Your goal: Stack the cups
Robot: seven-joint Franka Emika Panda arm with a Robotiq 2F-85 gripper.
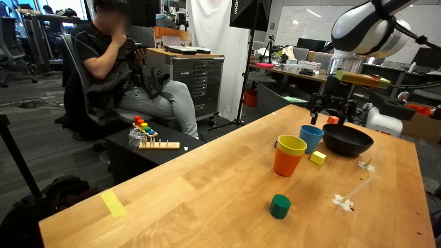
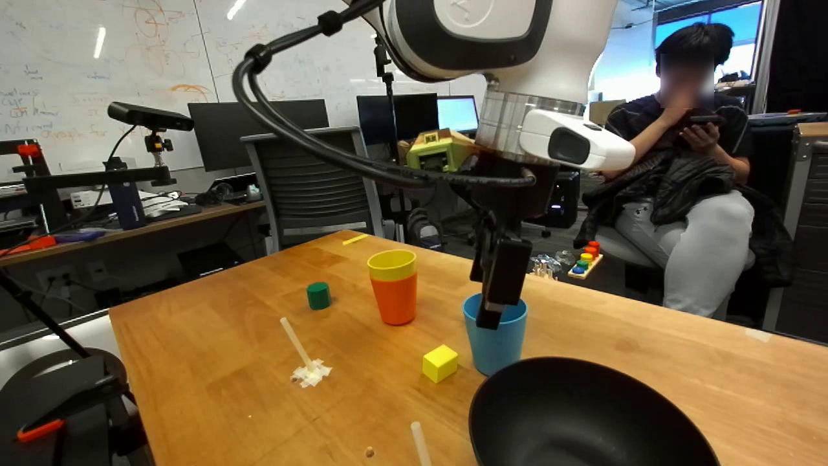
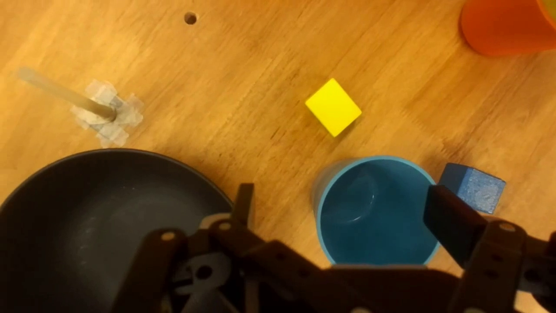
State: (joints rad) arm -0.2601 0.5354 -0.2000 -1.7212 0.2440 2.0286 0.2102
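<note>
The blue cup (image 1: 311, 140) stands upright beside the black bowl in both exterior views. Its open mouth shows in the wrist view (image 3: 378, 213). The yellow-green cup (image 1: 291, 144) sits inside the upright orange cup (image 1: 288, 163), its upper band showing above the orange rim. Part of the orange cup shows at the top right of the wrist view (image 3: 506, 28). My gripper (image 1: 327, 120) is open and empty, pointing down above the blue cup and bowl edge. In the wrist view its fingers (image 3: 341, 194) are wide apart, one over the blue cup's right rim, the other near the bowl.
The black bowl (image 3: 108, 195) is close beside the blue cup. A yellow block (image 3: 333, 107) and a blue block (image 3: 478, 189) lie near that cup. A green block (image 1: 280, 206), a red-orange block (image 1: 333, 119) and two taped-down straws (image 1: 356, 187) are on the table.
</note>
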